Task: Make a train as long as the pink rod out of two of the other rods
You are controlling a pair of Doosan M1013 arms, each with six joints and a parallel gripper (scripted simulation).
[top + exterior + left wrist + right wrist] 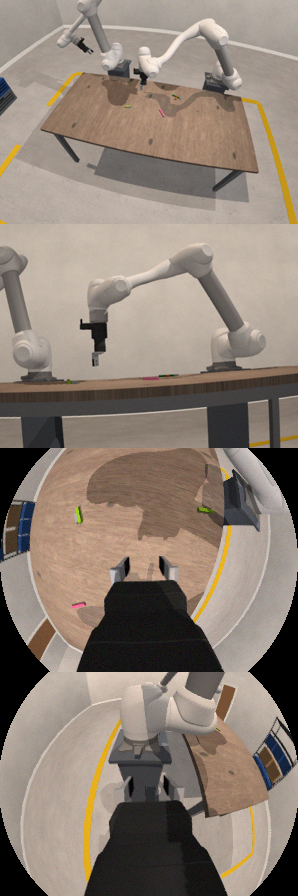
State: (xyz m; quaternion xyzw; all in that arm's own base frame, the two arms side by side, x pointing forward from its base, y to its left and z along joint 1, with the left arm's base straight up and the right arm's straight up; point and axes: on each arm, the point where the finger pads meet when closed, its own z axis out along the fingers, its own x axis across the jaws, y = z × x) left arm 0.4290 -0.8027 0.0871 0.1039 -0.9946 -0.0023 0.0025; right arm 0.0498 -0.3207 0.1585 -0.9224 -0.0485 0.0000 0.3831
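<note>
The pink rod [162, 113] [151, 378] [78, 605] lies flat mid-table. A lime rod [127, 106] [68, 381] [79, 514] lies to its left in the top view, with a small grey rod [75, 382] [75, 517] close beside it. Another lime-looking rod [130, 82] [204, 510] lies in shadow near the back edge. A green rod [176, 95] [162, 375] lies at the back, with an orange rod [176, 98] [167, 375] close by. My left gripper [141, 88] [95, 361] [144, 562] is open and empty above the table. My right gripper [91, 52] [148, 782] is open and empty, off the table.
A small greyish piece [180, 98] [176, 375] lies by the green rod's end. The table [198, 134] [122, 393] has dark spots and arm shadows. The arm bases stand behind its back edge. A blue shelf unit [5, 90] [26, 525] stands off to one side.
</note>
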